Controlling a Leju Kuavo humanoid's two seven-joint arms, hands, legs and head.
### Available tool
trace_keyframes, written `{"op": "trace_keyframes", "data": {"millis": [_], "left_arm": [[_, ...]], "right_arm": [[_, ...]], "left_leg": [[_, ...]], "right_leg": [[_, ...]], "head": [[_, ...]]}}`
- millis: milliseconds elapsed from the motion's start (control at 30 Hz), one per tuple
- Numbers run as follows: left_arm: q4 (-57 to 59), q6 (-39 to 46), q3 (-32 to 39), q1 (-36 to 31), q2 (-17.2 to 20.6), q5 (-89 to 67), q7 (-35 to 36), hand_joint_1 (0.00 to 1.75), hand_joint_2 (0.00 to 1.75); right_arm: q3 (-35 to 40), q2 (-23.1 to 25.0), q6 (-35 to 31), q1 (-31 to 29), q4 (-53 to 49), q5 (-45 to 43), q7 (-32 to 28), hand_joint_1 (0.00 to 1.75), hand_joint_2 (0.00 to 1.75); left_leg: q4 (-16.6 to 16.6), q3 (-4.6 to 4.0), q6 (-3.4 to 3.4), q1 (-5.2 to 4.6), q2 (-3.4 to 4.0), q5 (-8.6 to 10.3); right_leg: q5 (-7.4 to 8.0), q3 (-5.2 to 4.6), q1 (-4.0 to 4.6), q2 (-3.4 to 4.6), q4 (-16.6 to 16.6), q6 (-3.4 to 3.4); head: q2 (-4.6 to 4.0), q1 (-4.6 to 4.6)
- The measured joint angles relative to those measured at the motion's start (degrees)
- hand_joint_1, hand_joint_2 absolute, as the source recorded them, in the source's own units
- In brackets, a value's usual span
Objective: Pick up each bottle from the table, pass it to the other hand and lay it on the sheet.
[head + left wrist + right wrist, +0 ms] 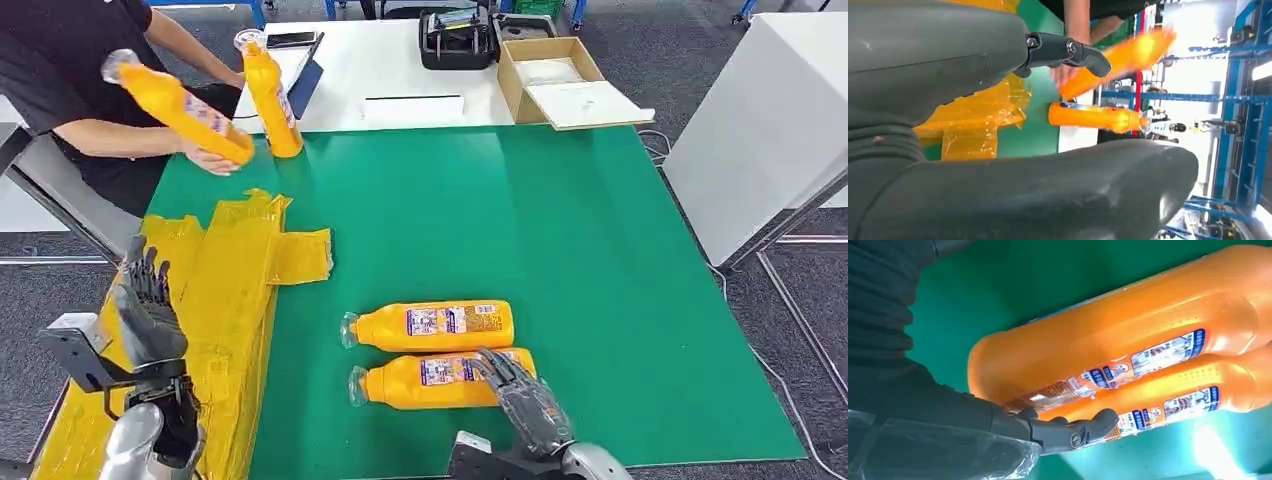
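On the green worktop [560, 230] two orange bottles lie side by side and touching, so a grab could drag both or roll the near bottle [440, 381] away. The right hand [525, 400] rests open-fingered over its base, not gripping; the left hand [150, 315] is open above the yellow sheet [235, 280].

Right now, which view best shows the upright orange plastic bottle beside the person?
Head view: the upright orange bottle stands whole on the table's far edge. Left wrist view shows it sideways, partly blurred; right wrist view shows two other bottles lying down.
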Motion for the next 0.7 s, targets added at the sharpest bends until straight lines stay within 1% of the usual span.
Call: {"op": "trace_keyframes", "data": {"millis": [133,333,400,533,567,600,667,700], "left_arm": [[0.57,0.00,-0.59,-0.53,0.00,0.61,0.22,0.00,0.00],[0.57,0.20,-1.53,-0.68,0.04,1.11,0.72,0.00,0.00],[0.57,0.37,-1.59,-0.65,0.09,1.58,0.79,0.00,0.00],[-0.44,0.79,-1.62,0.67,0.37,2.40,0.83,0.00,0.00],[-0.83,0.90,-1.59,0.97,0.37,2.40,0.89,0.00,0.00],[-1.18,0.98,-1.60,1.21,0.37,2.43,1.05,0.00,0.00],[-1.66,0.98,-1.59,1.62,0.35,2.40,1.22,0.00,0.00],[-1.90,0.98,-1.60,1.78,0.35,2.40,1.29,0.00,0.00]], "right_arm": [[-0.20,0.72,-1.03,-0.20,1.46,-0.15,0.00,0.00,1.75],[-0.11,0.46,-1.86,0.38,1.46,-1.27,1.05,0.00,1.75],[-0.04,-0.20,-2.08,0.98,1.51,-1.51,1.99,0.00,1.75],[0.77,-2.01,-3.82,1.57,1.79,-1.97,2.91,0.00,1.75],[0.94,-2.40,-3.93,1.57,2.05,-2.08,2.91,0.09,1.75],[1.11,-2.67,-4.04,1.49,2.36,-2.38,2.91,1.34,1.75],[1.44,-3.08,-4.09,1.23,2.77,-3.04,2.91,1.34,1.75],[1.73,-3.34,-4.19,1.18,2.90,-3.45,2.89,1.38,1.75]], "left_leg": [[0.00,0.09,0.00,-0.01,0.01,0.00],[0.00,0.20,0.09,-0.01,0.01,-0.10],[0.00,0.20,-0.03,-0.02,0.01,-0.21],[0.01,0.26,-0.02,-0.02,0.00,-0.20],[0.01,0.29,-0.02,-0.03,0.00,-0.20],[0.01,0.34,-0.02,-0.03,-0.01,-0.20],[0.01,0.47,0.02,-0.05,-0.01,-0.24],[0.01,0.59,0.10,-0.08,-0.01,-0.33]], "right_leg": [[0.00,0.05,0.00,0.00,0.00,0.00],[-0.02,0.17,0.00,0.00,-0.01,0.02],[-0.03,0.21,-0.01,-0.01,-0.02,0.04],[-0.06,0.26,-0.01,-0.01,-0.02,0.09],[-0.07,0.27,-0.01,-0.01,-0.02,0.10],[-0.09,0.31,0.00,-0.01,-0.02,0.12],[-0.20,0.30,0.00,-0.01,-0.05,0.27],[-0.28,0.27,0.00,-0.01,-0.06,0.28]], "head": [[0.00,0.00],[0.00,0.00],[0.00,0.00],[0.00,0.02],[0.00,-0.02],[0.00,0.00],[0.00,0.00],[0.00,0.00]]}}
